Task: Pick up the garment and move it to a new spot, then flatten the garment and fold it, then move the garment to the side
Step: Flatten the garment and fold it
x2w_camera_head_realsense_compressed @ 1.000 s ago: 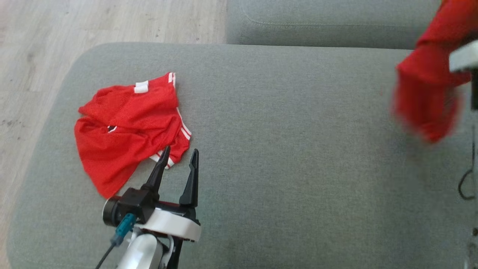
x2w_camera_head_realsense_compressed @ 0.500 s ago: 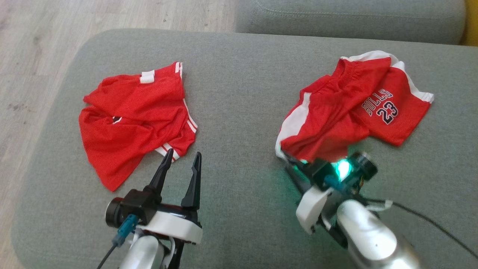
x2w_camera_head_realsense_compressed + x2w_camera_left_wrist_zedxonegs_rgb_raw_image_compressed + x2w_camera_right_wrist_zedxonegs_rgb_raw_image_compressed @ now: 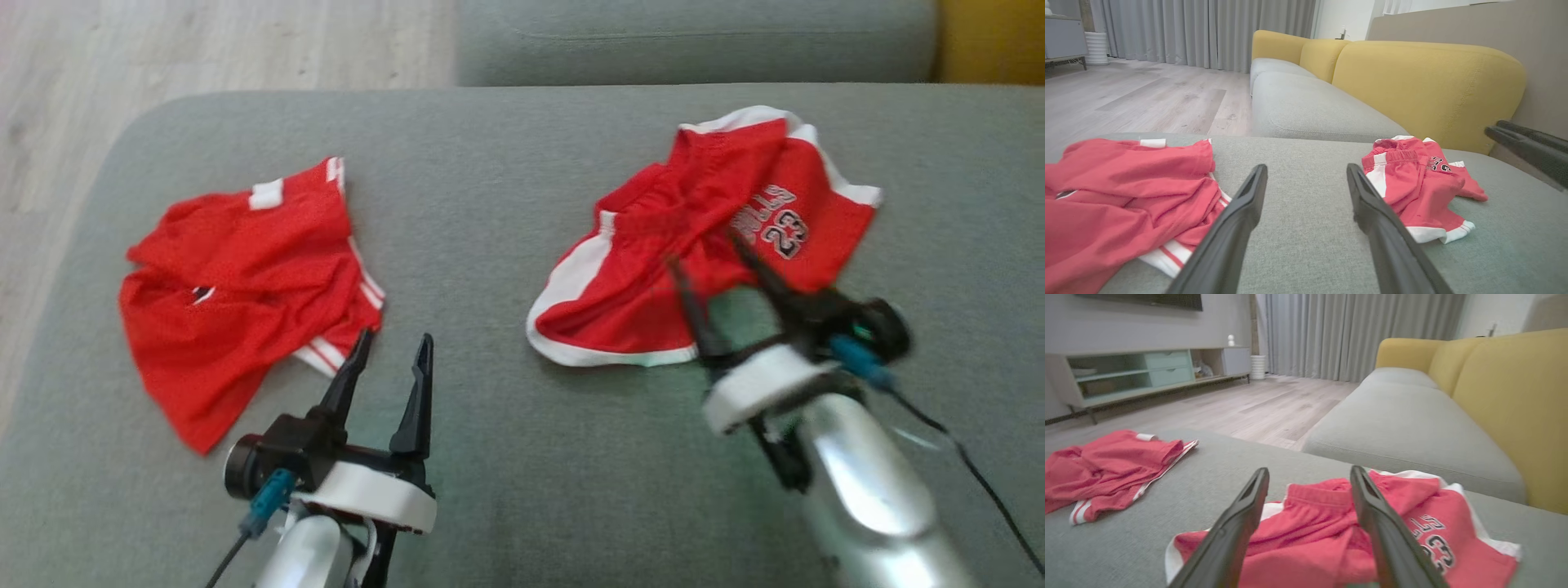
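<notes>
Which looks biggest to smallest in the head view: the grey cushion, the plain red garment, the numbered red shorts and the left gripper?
1. The grey cushion, by far.
2-3. The plain red garment and the numbered red shorts, too alike to rank.
4. The left gripper, smallest, though nearness to the camera enlarges it.

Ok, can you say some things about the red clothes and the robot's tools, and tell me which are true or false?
1. The right tool is open. True.
2. The shorts with 23 hang in the air. False: the shorts lie on the grey cushion.
3. The left tool grips the other red garment. False: the left tool is open; the garment lies free.
4. The sofa back is yellow. True.
</notes>
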